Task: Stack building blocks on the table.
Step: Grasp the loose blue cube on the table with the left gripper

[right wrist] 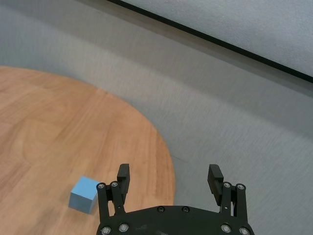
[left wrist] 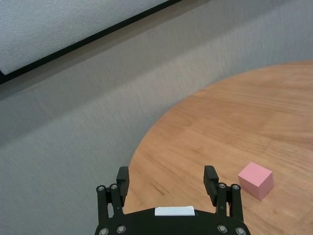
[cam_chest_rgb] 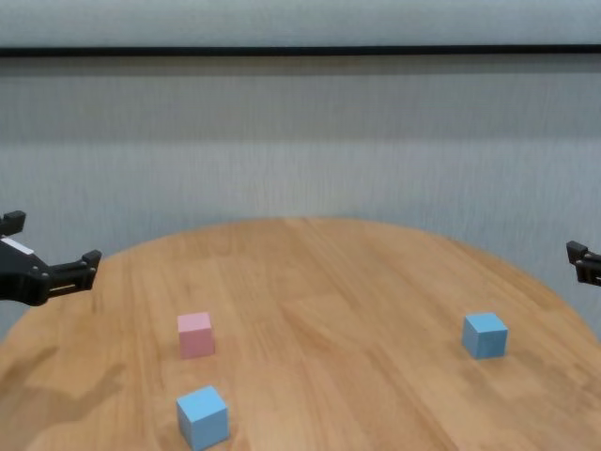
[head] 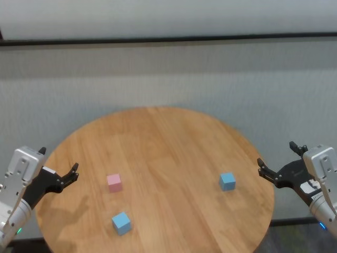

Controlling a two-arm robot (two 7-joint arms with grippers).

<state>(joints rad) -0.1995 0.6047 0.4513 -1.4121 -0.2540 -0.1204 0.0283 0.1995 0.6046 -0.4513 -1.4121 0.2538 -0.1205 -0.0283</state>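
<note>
Blocks lie apart on the surface (head: pixel 158 137), pink (head: pixel 114 182) and one blue (head: pixel 121 223) near my left gripper (head: pixel 59 163), the other blue (head: pixel 227 181) near my right gripper (head: pixel 279 158), both with jaws released and empty at the rim.

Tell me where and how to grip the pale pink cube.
Grip the small matte pale pink cube across two opposite flat side faces, coming straight down from above with the open left gripper. It sits flat on the round wooden table, clear of both blue cubes.
</note>
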